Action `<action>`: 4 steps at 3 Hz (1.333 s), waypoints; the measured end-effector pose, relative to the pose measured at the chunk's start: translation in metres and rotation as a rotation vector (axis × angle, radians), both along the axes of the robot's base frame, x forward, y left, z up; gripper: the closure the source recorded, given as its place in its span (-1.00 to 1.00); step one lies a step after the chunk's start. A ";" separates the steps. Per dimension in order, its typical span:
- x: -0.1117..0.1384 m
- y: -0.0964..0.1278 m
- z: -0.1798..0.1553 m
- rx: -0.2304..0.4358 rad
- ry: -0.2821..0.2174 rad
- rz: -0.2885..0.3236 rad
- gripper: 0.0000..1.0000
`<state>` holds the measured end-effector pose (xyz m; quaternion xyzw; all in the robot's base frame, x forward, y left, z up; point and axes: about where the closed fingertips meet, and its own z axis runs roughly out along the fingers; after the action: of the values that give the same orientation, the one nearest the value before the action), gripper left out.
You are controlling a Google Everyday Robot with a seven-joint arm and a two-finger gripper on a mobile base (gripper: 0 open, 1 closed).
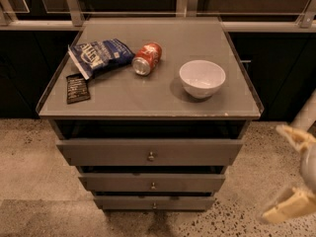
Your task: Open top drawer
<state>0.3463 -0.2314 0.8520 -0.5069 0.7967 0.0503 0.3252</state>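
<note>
Cabinet: a grey, flat-topped drawer unit (148,100) standing on a speckled stone floor (29,152), with three drawer fronts stacked on its near face
Top drawer: the widest, tallest grey flat-fronted drawer (103,152), just under the top slab, with a dark gap above it; its front looks pushed in, not drawn out
Lower drawers: two narrower grey fronts (118,182) beneath it, both closed
Gripper: the two-finger gripper with pale tan fingers (280,174) hangs at the far right edge of the scene, low beside the cabinet's right corner and well apart from the drawer front; its jaws stand wide apart with nothing between them
Bowl: a white round ceramic bowl (202,78) upright on the right of the top
Bag: a blue crinkled snack bag (101,56) on the left
Can: a red soda can (147,59) on its side, just right of the bag
Packet: a small dark flat packet (77,88) near the left edge
Knob: a small round metal knob (151,156) at the centre of the top drawer, untouched
Done: by my reading, nothing beyond bringing the arm near
Left: reach the knob, close on it, pull the drawer out
</note>
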 end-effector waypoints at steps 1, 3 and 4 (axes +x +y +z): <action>-0.023 0.023 -0.109 0.259 0.130 -0.083 -1.00; -0.040 0.038 -0.158 0.379 0.235 -0.107 -1.00; -0.035 0.024 -0.154 0.392 0.183 -0.168 -1.00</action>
<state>0.3111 -0.2075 0.6983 -0.3593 0.8372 0.2224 0.3471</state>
